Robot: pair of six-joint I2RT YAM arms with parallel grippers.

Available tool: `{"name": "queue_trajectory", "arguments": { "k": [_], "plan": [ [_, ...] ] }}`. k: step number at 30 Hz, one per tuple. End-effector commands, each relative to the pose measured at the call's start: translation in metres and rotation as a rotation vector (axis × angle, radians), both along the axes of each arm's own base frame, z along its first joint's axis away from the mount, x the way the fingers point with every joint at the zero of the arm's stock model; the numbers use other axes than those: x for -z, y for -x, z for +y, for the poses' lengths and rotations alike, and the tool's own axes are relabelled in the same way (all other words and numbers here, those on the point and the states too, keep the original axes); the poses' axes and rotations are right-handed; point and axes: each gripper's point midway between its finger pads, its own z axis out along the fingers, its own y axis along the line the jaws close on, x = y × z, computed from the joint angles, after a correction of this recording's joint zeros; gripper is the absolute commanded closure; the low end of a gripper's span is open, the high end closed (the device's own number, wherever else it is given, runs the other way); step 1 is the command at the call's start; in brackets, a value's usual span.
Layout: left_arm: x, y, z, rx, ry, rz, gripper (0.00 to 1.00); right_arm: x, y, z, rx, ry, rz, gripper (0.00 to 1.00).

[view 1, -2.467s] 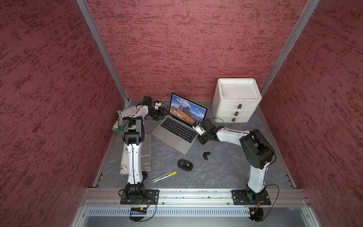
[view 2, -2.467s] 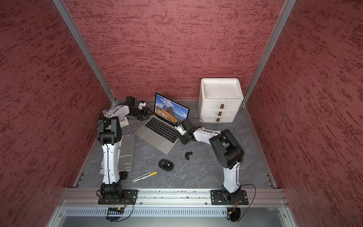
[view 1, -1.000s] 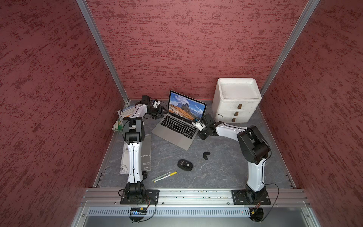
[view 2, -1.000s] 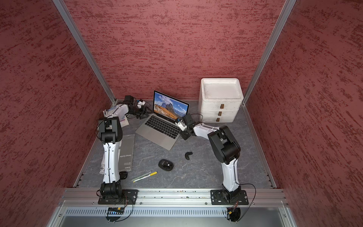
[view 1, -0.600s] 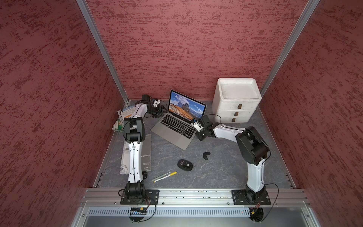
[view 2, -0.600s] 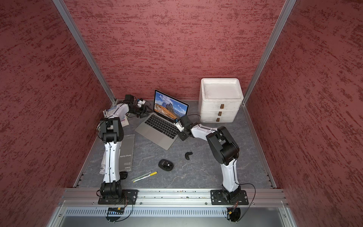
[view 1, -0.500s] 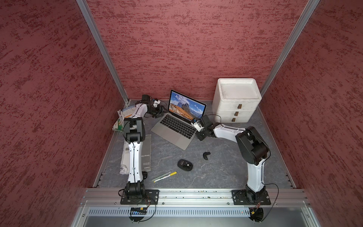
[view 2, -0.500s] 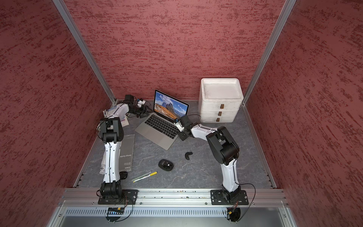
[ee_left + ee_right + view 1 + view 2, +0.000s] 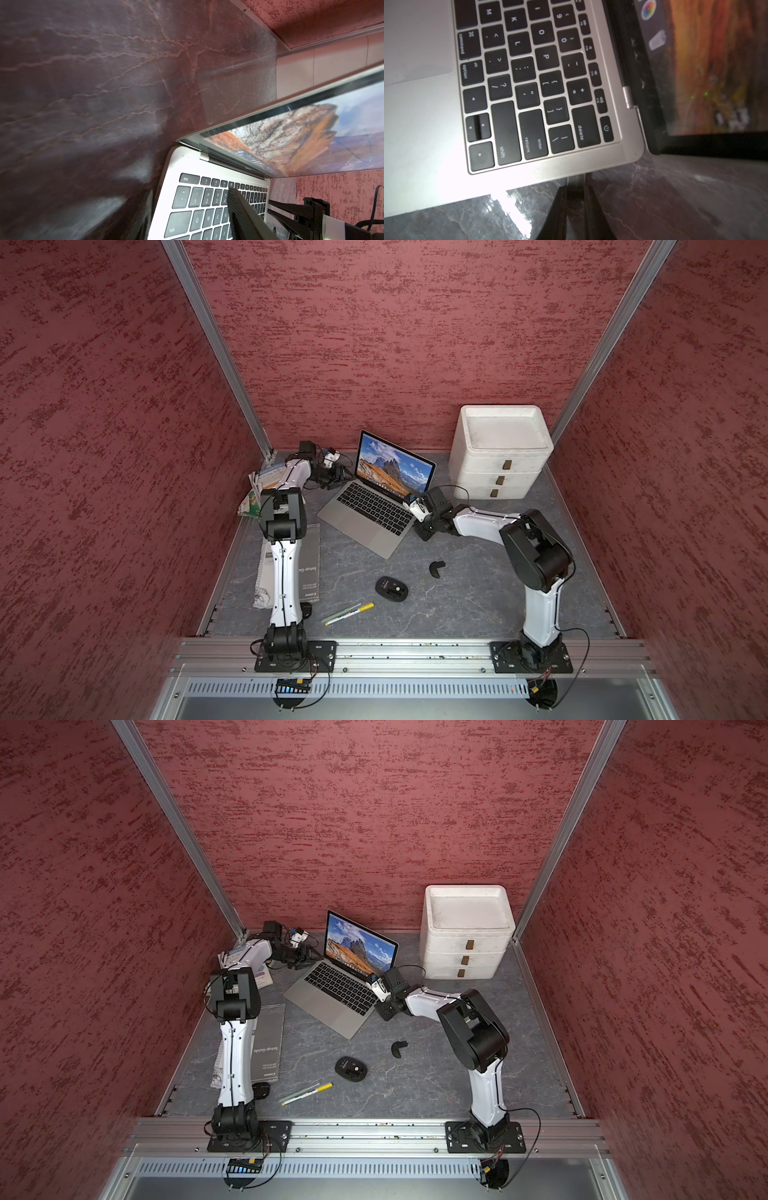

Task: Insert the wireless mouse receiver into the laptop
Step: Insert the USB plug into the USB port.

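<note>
Pinching small black mouse receiver point(image 9: 576, 181) in clenched right gripper point(image 9: 576, 188) against slim silver-grey laptop point(image 9: 425, 124); probably handling light, rigid, slippery, needing square cap hold; failing to tell left gripper point(image 9: 337, 477) state.

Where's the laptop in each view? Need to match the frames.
In a top view: laptop open at the table's rear centre, between the arms.
In a top view: laptop, same spot.
Left wrist: laptop, esc-key corner, hinge and screen, close up.
Right wrist: laptop, delete-key corner and trackpad edge.
Shared landmark: grey marbled tabletop.
</note>
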Motion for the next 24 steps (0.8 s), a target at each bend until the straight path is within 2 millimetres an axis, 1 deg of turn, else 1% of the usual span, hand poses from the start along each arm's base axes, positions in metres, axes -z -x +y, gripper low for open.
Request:
{"name": "queue_trajectory", "arguments": {
  "k": [1, 4, 6, 9, 12, 15, 19, 21, 24],
  "plan": [
    [-0.009, 0.048, -0.043, 0.097, 0.128, 0.166, 0.38, -0.03, 0.029, 0.056, -0.146, -0.175, -0.028, 1.0],
    [-0.008, 0.053, -0.041, 0.096, 0.117, 0.171, 0.38, -0.025, 0.036, 0.05, -0.082, -0.162, 0.004, 1.0],
    [-0.006, 0.058, -0.04, 0.097, 0.109, 0.178, 0.38, -0.018, 0.039, 0.041, -0.018, -0.15, 0.026, 1.0],
    [-0.002, 0.062, -0.04, 0.097, 0.105, 0.185, 0.38, -0.008, 0.038, 0.027, 0.09, -0.13, 0.04, 1.0],
    [0.0, 0.063, -0.039, 0.098, 0.102, 0.188, 0.38, 0.001, 0.032, 0.015, 0.205, -0.107, 0.05, 1.0],
    [0.001, 0.063, -0.037, 0.1, 0.099, 0.19, 0.38, 0.0, 0.031, 0.016, 0.227, -0.142, 0.048, 1.0],
    [0.002, 0.063, -0.033, 0.101, 0.098, 0.19, 0.4, -0.002, 0.028, 0.023, 0.143, -0.13, 0.001, 1.0],
    [0.001, 0.064, -0.032, 0.107, 0.098, 0.189, 0.41, -0.008, 0.023, 0.027, 0.107, -0.125, -0.029, 1.0],
    [0.0, 0.066, -0.033, 0.123, 0.097, 0.186, 0.41, -0.015, 0.015, 0.033, 0.103, -0.14, -0.044, 1.0]
  ]
}}
